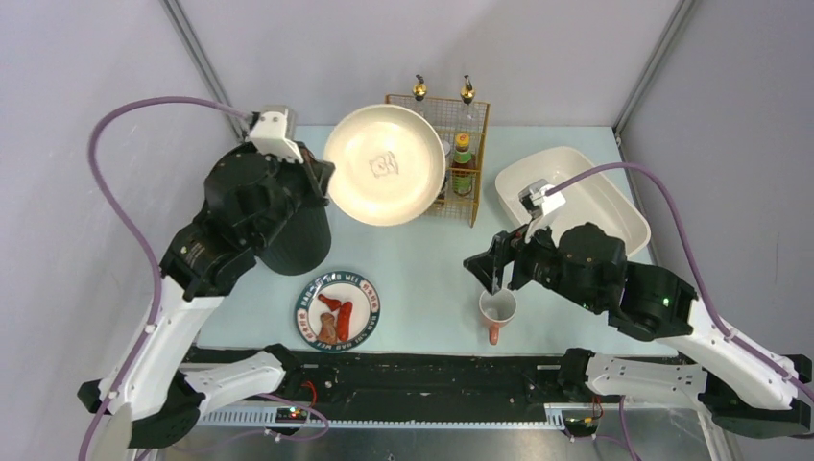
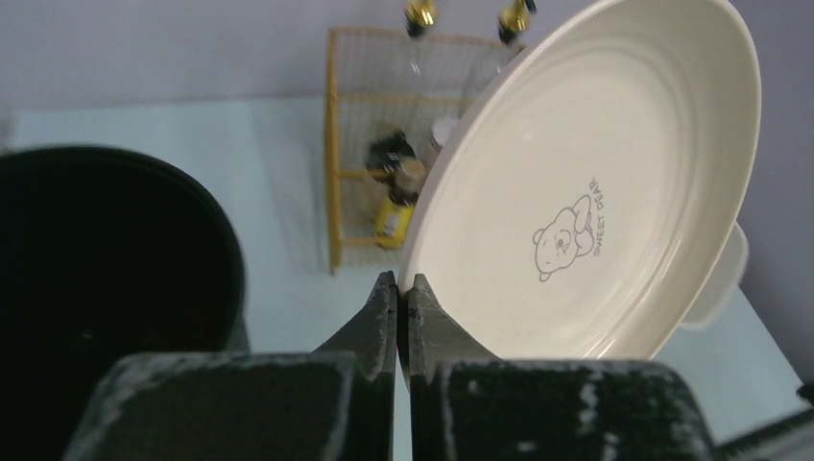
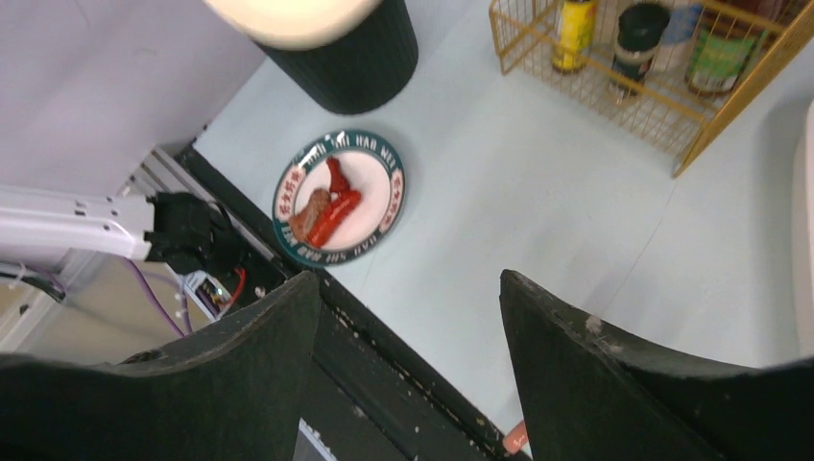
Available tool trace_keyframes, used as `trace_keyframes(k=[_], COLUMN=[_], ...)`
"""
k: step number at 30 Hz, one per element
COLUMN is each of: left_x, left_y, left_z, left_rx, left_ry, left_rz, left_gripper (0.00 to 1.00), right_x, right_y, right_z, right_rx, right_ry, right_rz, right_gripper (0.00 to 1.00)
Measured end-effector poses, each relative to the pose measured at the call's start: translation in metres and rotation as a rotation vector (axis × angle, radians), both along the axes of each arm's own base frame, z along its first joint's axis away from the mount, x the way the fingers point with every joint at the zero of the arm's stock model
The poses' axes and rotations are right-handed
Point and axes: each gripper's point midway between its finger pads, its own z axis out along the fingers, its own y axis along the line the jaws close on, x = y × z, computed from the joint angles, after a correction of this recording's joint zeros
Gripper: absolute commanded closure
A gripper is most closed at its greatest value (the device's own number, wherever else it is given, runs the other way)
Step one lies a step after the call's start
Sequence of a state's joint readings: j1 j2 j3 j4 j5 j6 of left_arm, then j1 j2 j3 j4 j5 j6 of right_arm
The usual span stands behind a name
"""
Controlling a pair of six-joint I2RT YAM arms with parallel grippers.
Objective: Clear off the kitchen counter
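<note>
Kitchen counter (image 1: 422, 259): mint slab across centre of top view, rigid, smooth, likely slick under crockery. Near front edge, lower centre: food plate (image 1: 337, 309) and mug (image 1: 497, 312), probably ceramic, chippable; best taken by rim or handle. Right claw (image 1: 491, 277) spread wide high above counter, gripping nothing. Farther, upper left: left claw (image 2: 396, 298) pinched on rim of cream plate (image 2: 595, 192), tilted, lifted clear. Mug nearly cut from right wrist view; bin (image 1: 293, 240) contents too dark to read.
</note>
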State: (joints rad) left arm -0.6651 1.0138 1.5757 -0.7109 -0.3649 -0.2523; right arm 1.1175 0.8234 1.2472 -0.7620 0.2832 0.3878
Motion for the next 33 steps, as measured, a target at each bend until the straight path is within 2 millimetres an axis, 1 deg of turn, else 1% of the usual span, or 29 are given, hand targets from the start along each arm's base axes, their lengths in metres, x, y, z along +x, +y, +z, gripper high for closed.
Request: trace_keyframes(k=[2,6,8,11,17,21,25,28,33], left_x=[-0.001,-0.004,-0.008,-0.016,-0.034,-0.043,-0.050,-0.053,-0.055], left_y=[-0.011,-0.022,-0.026,-0.030,-0.040,-0.043,-0.044,-0.043,-0.042], left_z=[-0.019,-0.056,-0.071,-0.086,-0.105,-0.115,-0.120,-0.122,-0.122], left_rx=[-0.016,-0.045,-0.060,-0.079,-0.109,-0.120,-0.125,-0.129,-0.136], left_ry=[0.061,0.184,0.232,0.283,0.346,0.377,0.387,0.390,0.389], left_rz=[-0.046,-0.102,-0.122,-0.158,-0.236,-0.270,-0.291,-0.300,-0.304], left_gripper=[1.00,1.00,1.00,1.00,1.00,1.00,1.00,1.00,1.00], right_x=[0.004,0.012,0.016,0.025,0.042,0.050,0.053,0.054,0.055], right_y=[0.000,0.004,0.007,0.011,0.024,0.033,0.040,0.043,0.047], right_z=[0.013,0.027,0.030,0.032,0.022,0.018,0.014,0.011,0.007], right_rx=[0.025,0.047,0.052,0.054,0.034,0.043,0.050,0.053,0.053], right_ry=[-0.027,-0.058,-0.065,-0.076,-0.059,-0.039,-0.018,-0.004,0.014], right_rz=[-0.015,-0.041,-0.057,-0.091,-0.148,-0.170,-0.178,-0.182,-0.189], right_gripper=[0.26,0.25,0.25,0.25,0.26,0.29,0.38,0.48,0.58])
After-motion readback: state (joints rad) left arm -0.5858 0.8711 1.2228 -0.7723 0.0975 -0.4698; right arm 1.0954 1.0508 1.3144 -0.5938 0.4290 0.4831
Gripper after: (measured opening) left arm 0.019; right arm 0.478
